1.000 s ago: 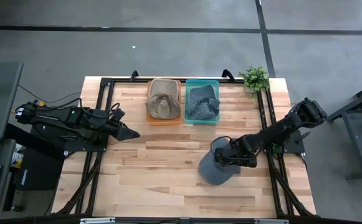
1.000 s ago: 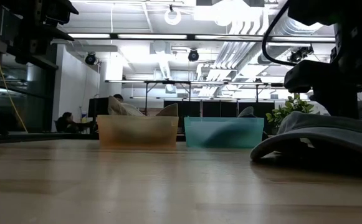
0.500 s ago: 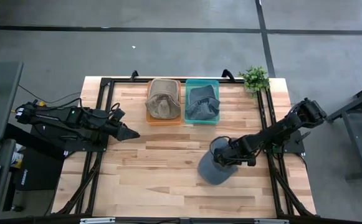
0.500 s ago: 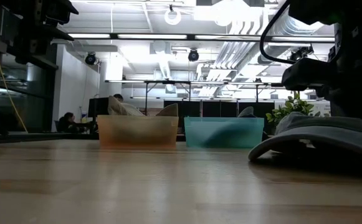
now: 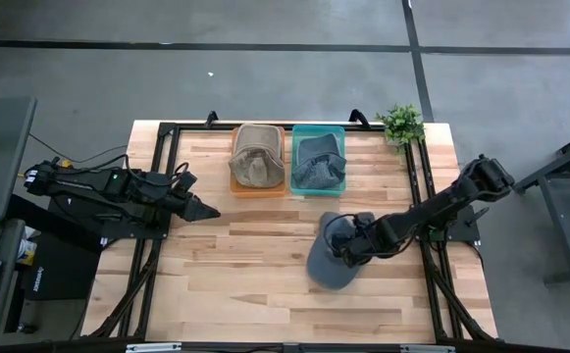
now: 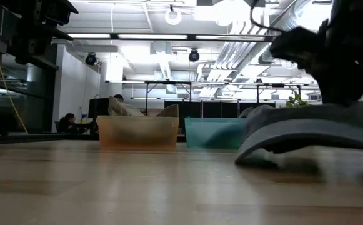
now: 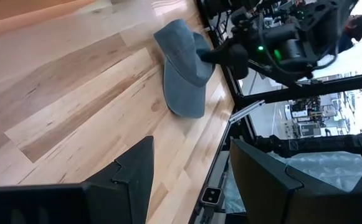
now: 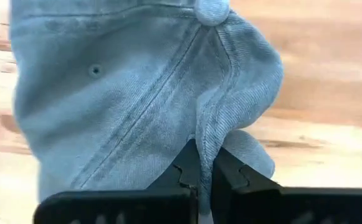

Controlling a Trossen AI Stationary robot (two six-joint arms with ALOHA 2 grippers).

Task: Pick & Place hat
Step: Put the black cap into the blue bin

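A grey-blue cap (image 5: 326, 265) lies on the wooden table right of the middle; it also shows in the low view (image 6: 306, 128) and the left wrist view (image 7: 182, 68). My right gripper (image 5: 346, 245) is shut on its crown, coming from the table's right side. My left gripper (image 5: 204, 209) is open and empty, high over the table's left part, far from the cap. The fingers show apart in the left wrist view (image 7: 187, 180). My right gripper pinches a raised fold of the cap's crown cloth (image 8: 209, 134) between its two fingers, below the top button (image 8: 212, 9). The fingers come nearly straight down from the table's right side. The crown is raised; the brim end (image 6: 247, 157) is low by the table, and I cannot tell if it touches.
An orange bin (image 5: 235, 181) with a tan hat and a teal bin (image 5: 294, 181) with a grey-blue hat stand side by side at the table's far edge. A small green plant (image 5: 400, 123) stands at the far right corner. Black frame rails run along both sides.
My right gripper has gone toward the table's left edge and a little up, now shut on the cap. The cap has moved left with it, and its crown stands higher over the table than before.
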